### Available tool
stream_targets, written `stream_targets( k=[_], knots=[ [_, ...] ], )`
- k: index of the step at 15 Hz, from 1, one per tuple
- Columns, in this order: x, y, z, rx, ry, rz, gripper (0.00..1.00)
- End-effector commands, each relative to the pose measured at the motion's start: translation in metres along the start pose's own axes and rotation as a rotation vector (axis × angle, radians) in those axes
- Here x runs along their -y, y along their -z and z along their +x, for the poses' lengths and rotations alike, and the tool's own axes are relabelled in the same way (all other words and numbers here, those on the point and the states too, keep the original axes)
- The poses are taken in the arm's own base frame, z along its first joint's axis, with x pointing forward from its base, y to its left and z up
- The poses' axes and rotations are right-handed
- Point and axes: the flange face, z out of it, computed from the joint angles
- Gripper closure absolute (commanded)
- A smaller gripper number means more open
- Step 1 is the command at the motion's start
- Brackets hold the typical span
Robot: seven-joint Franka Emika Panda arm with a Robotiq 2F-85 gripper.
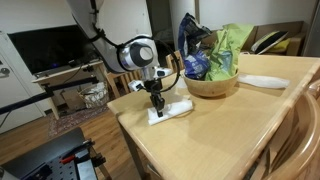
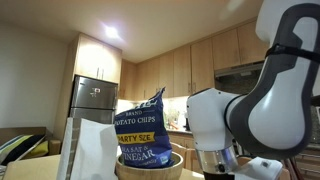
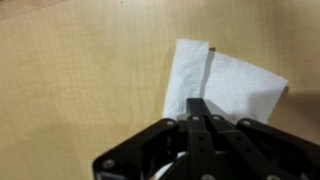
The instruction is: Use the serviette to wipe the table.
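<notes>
The gripper (image 1: 156,101) is fully closed, its tips down on the napkin (image 1: 172,109) near the table (image 1: 200,135) corner (whether a fold is pinched, I cannot tell). Best to press lightly and sweep slowly, clear of the bowl (image 1: 212,84).

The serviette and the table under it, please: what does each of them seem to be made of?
The serviette is likely thin paper tissue: matte white, with a soft fold crease and layered edges. The table looks like light wood or wood veneer with a smooth satin finish and faint grain lines. Whether it is solid wood or veneer cannot be told.
</notes>
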Motion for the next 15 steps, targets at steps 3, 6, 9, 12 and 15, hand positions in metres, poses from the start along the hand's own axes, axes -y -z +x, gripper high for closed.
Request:
stream_targets(
  k=[3, 6, 9, 12, 15],
  knots=[
    [0.004, 0.042, -0.031, -0.118, 0.056, 0.026, 1.0],
    [0.002, 0.062, -0.042, -0.177, 0.077, 0.048, 1.0],
    [-0.002, 0.072, -0.047, -0.196, 0.085, 0.057, 1.0],
    [-0.009, 0.068, -0.047, -0.166, 0.062, 0.045, 0.66],
    [-0.018, 0.058, -0.042, -0.139, 0.045, 0.037, 0.44]
  ],
)
